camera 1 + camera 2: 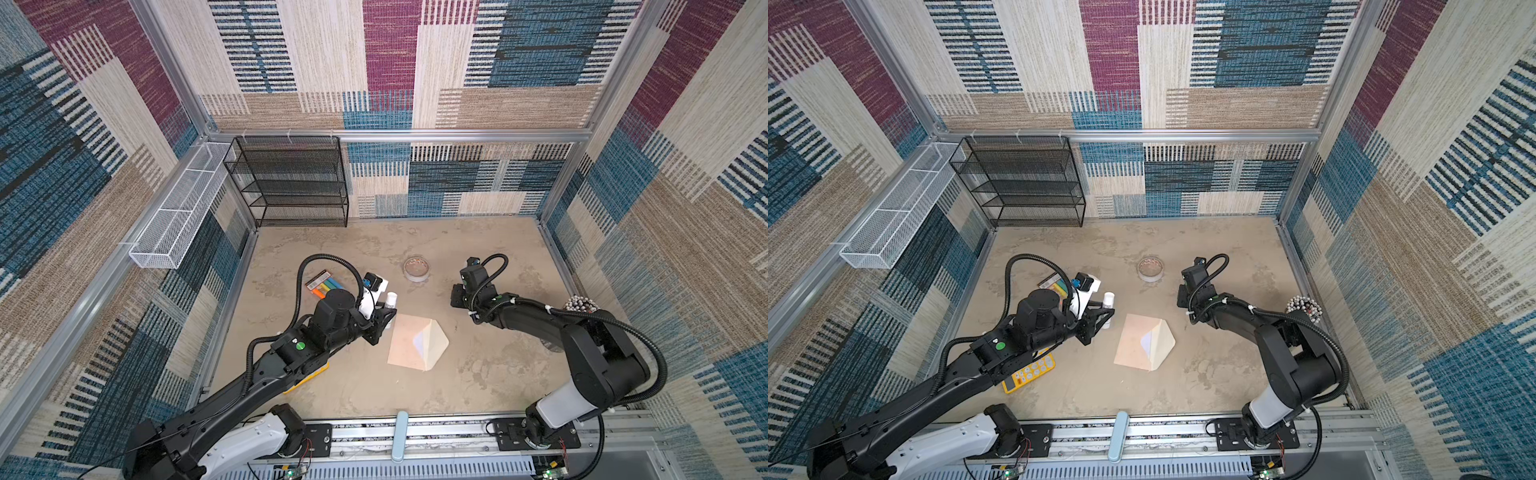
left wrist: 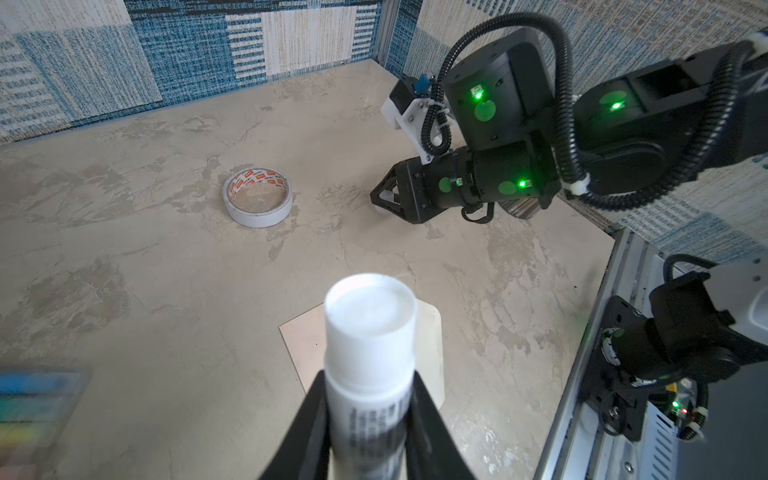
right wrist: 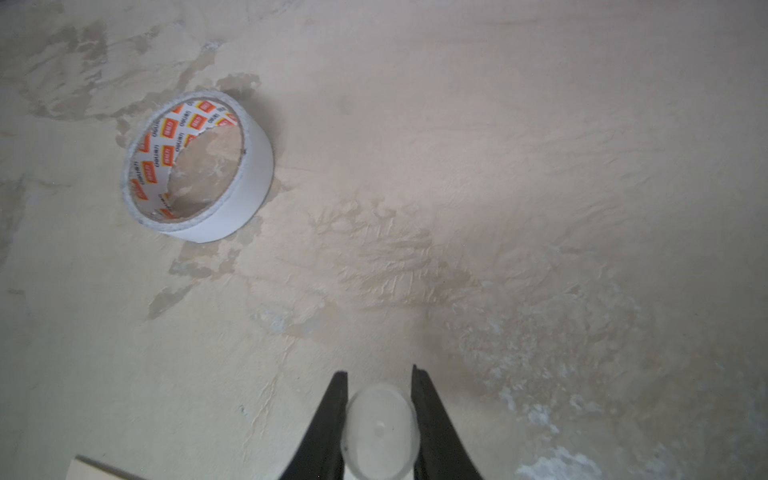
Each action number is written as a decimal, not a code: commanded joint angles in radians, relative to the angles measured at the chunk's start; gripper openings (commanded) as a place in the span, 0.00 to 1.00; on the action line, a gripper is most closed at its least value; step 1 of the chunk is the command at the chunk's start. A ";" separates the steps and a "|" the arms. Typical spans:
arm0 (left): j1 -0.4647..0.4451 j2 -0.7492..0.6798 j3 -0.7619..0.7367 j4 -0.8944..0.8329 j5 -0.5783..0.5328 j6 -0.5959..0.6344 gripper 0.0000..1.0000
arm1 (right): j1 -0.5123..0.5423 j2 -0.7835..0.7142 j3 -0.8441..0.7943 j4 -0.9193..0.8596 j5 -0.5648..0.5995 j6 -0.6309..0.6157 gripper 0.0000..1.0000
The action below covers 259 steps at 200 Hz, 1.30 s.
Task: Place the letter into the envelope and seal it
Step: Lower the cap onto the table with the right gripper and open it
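The peach envelope lies flat mid-table with its cream flap folded open to the right. A white patch of the letter shows at the envelope's mouth; the rest is hidden inside. Just left of the envelope, my left gripper is shut on a white glue stick whose top end is bare. My right gripper hovers right of and behind the envelope, shut on a small translucent cap.
A tape roll lies behind the envelope. A marker pack and a yellow calculator lie under the left arm. A black mesh shelf and white wire basket stand back left; a cup of round-tipped sticks sits right.
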 commanded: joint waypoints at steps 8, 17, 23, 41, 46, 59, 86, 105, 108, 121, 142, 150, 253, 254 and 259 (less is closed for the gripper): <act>0.001 -0.005 0.000 -0.001 0.007 -0.012 0.08 | -0.001 0.035 -0.017 0.090 0.066 0.027 0.23; 0.001 -0.006 -0.001 0.001 0.008 -0.014 0.08 | 0.001 0.046 -0.019 0.090 0.072 0.025 0.24; 0.001 -0.006 -0.002 0.003 0.008 -0.015 0.08 | 0.001 0.051 -0.020 0.089 0.075 0.026 0.25; 0.002 -0.003 -0.004 0.012 0.009 -0.019 0.08 | 0.001 0.056 -0.034 0.096 0.074 0.031 0.26; 0.001 -0.003 -0.004 0.014 0.010 -0.022 0.08 | 0.001 0.058 -0.037 0.095 0.074 0.033 0.26; 0.001 -0.003 -0.010 0.020 0.010 -0.024 0.08 | 0.001 0.062 -0.043 0.094 0.071 0.035 0.28; 0.001 0.001 -0.012 0.031 0.010 -0.027 0.08 | 0.001 0.073 -0.051 0.093 0.069 0.039 0.32; 0.001 0.006 -0.009 0.034 0.010 -0.025 0.08 | 0.002 0.081 -0.054 0.087 0.060 0.041 0.34; 0.001 0.007 -0.010 0.034 0.010 -0.025 0.08 | 0.002 0.082 -0.056 0.088 0.060 0.043 0.34; 0.001 0.009 -0.008 0.033 0.009 -0.023 0.08 | 0.002 0.080 -0.057 0.084 0.060 0.044 0.38; 0.001 0.010 -0.006 0.032 0.008 -0.022 0.08 | 0.005 0.058 -0.058 0.073 0.062 0.046 0.44; 0.001 0.010 -0.006 0.031 0.008 -0.022 0.08 | 0.006 0.045 -0.054 0.064 0.063 0.044 0.46; 0.001 0.010 -0.004 0.194 -0.130 -0.083 0.09 | 0.137 -0.509 -0.104 0.164 -0.049 -0.142 0.67; 0.001 0.010 -0.005 0.199 -0.131 -0.083 0.09 | 0.142 -0.514 -0.106 0.172 -0.050 -0.149 0.67; 0.001 0.012 -0.010 0.232 -0.141 -0.085 0.08 | 0.174 -0.538 -0.136 0.219 -0.059 -0.183 0.67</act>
